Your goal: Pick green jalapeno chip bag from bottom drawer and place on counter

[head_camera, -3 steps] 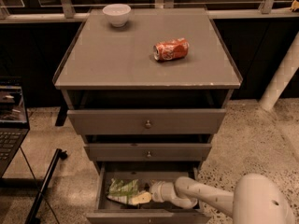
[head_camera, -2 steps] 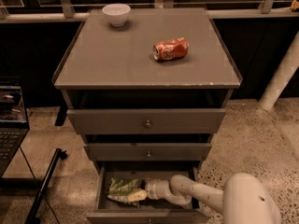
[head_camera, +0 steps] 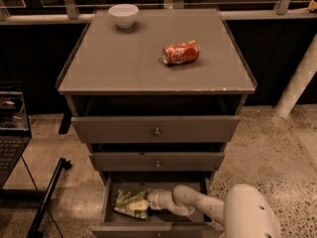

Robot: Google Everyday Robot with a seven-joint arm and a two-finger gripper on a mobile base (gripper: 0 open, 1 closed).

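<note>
**Down in the bottom drawer, the gripper reaches the chip bag**

At the lower middle of the frame, the gripper (head_camera: 151,201) sits inside the open bottom drawer (head_camera: 148,228), its tip against the right end of the green chip bag (head_camera: 130,205). Whether it is open or has closed on the bag cannot be told from this angle. The bag lies crumpled in the left half of the drawer, flat on the floor of the tray.

Compared with a second ago, the white arm (head_camera: 193,205) has slid leftward along the drawer and its bend now sits deeper inside. The gap that stood between gripper and bag is gone. The bag itself has hardly shifted. That suggests the reach is finished and the grasp is the step in hand; lifting and placing are not yet done.

Above, the two knobbed drawers (head_camera: 156,131) stick out partly, so the bag will likely have to come forward before it goes up. On the counter (head_camera: 124,63) in the upper half of the frame, a soda can (head_camera: 181,52) lies right of centre and a white bowl (head_camera: 123,15) stands at the back left.
</note>
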